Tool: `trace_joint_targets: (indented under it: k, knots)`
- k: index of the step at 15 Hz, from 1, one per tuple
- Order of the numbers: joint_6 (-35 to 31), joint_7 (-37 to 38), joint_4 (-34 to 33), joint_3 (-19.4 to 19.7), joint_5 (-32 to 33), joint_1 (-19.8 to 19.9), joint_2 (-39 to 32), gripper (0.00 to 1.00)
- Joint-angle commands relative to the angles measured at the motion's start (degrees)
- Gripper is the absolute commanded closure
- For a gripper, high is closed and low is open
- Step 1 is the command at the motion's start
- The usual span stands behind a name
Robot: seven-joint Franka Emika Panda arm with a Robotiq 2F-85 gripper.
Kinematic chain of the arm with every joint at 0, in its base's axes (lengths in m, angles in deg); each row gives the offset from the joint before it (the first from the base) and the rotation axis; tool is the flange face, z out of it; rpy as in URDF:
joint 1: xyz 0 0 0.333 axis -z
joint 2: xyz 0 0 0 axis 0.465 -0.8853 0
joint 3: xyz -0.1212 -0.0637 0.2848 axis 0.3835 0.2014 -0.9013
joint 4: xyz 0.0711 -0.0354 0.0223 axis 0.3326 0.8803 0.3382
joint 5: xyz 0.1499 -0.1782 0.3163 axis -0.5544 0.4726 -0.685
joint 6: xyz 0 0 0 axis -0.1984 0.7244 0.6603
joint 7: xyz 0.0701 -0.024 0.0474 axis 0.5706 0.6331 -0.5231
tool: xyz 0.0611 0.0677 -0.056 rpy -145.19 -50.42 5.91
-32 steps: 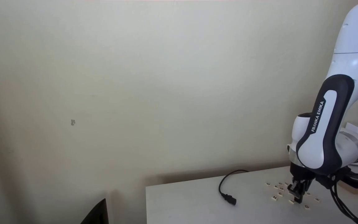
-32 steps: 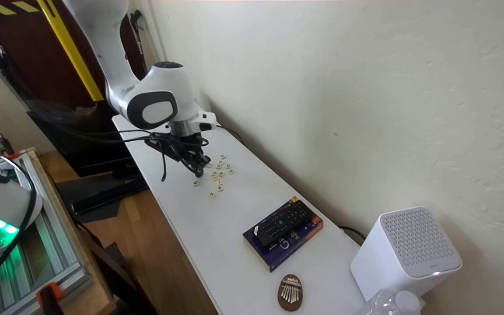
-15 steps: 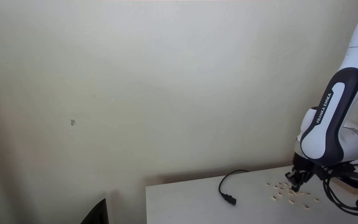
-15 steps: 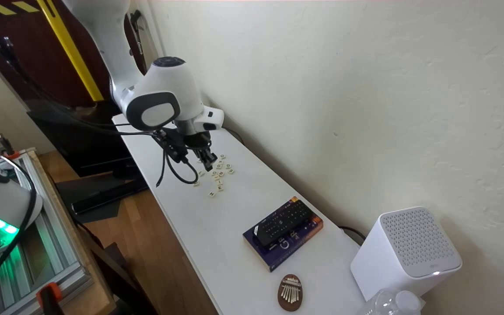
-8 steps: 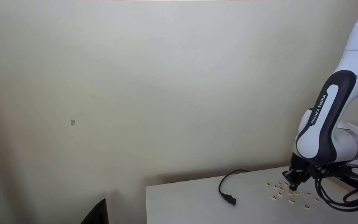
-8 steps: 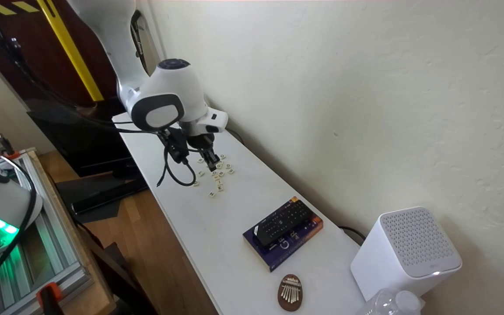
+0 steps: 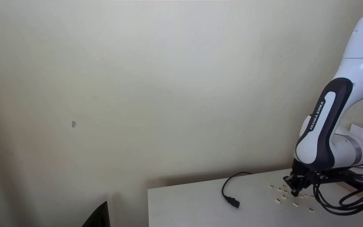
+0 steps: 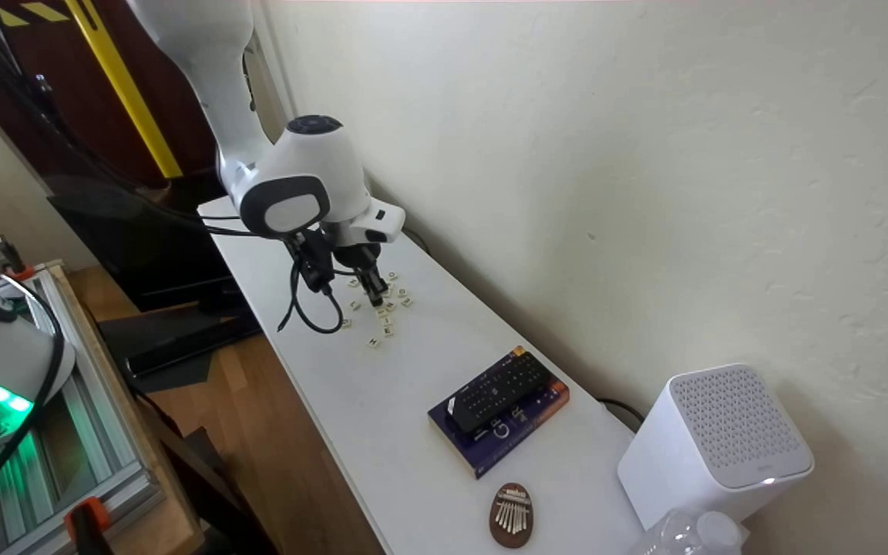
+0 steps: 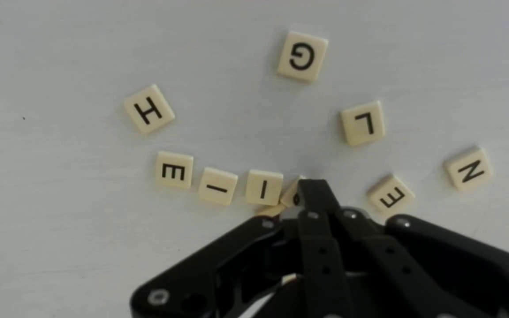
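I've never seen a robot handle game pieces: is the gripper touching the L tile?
Apart: in the wrist view, a strip of white table shows between the gripper and the L tile.

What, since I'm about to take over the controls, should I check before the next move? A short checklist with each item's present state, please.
1. Claw shut: ok, nothing seen in its grip.
2. Tile at the claw's end fully visible in the wrist view: not ok, the claw covers part of it.
3. Claw off that tile: cannot tell, contact is hidden.
4. Letters readable on the H tile, G tile, L tile and N tile: ok, all four face up.
5. Hanging cables off the tabletop: cannot tell.
6. Book and black keypad on it well away from the claw: ok in an exterior view.
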Motion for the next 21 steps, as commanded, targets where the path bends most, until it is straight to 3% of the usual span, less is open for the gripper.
trace_joint_targets:
  k: [1,21]
  knots:
    - [0.5,0.0,-1.5,-0.4,-0.9,0.3,-1.6,1.00]
    - [1.8,-19.1,2.7,1.4,12.7,0.4,0.0,1.00]
